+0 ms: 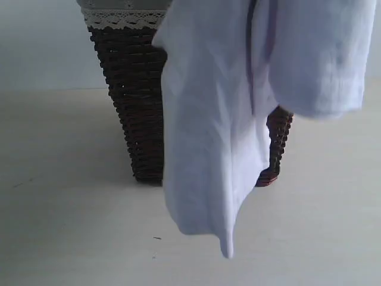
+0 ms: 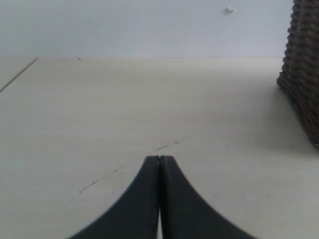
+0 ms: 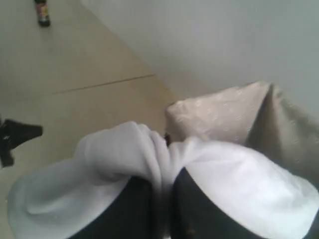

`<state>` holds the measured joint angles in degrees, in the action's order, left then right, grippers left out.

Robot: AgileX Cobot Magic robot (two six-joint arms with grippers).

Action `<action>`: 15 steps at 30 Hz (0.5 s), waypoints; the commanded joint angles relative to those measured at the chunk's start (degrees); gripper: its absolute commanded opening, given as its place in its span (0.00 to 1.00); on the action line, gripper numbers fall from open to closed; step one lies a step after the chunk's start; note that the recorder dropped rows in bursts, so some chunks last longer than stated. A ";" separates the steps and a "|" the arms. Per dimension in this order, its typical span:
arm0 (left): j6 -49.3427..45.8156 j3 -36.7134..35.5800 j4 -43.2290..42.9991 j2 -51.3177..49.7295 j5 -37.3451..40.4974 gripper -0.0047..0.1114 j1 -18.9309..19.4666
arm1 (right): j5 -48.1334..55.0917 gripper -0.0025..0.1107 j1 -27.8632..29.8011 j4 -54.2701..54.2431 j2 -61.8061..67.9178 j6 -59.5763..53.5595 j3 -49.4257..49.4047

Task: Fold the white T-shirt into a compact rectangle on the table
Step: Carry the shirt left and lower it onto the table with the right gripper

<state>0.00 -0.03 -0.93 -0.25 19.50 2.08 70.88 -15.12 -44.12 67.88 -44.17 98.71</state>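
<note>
Pale cream desk, lower frame. Soft white cotton T-shirt dangles centre frame, clamped by right hand, presumably held aloft for spreading flat; left hand closed, empty.

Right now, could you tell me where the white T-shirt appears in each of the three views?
Exterior view: the white T-shirt hangs from the top edge through the centre and upper right, in front of the wicker basket.
Left wrist view: not in it; the wicker basket shows at that picture's right edge.
Right wrist view: bunched across the picture's lower half, pinched in the right claw.
Shared landmark: the wicker basket, exterior and left wrist views.
</note>
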 commanded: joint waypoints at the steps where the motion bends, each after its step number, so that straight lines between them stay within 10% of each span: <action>1: 0.00 0.03 -0.06 0.25 -0.80 0.04 -0.34 | -3.85 0.02 -5.37 -1.14 -2.87 -2.63 -10.40; 15: 0.00 0.03 -0.06 0.25 -0.80 0.04 -0.34 | -24.97 0.02 -19.81 2.89 3.26 -6.47 -30.49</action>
<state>0.00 -0.03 -0.93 -0.25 19.50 2.08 50.35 -33.14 -40.35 69.38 -49.27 68.39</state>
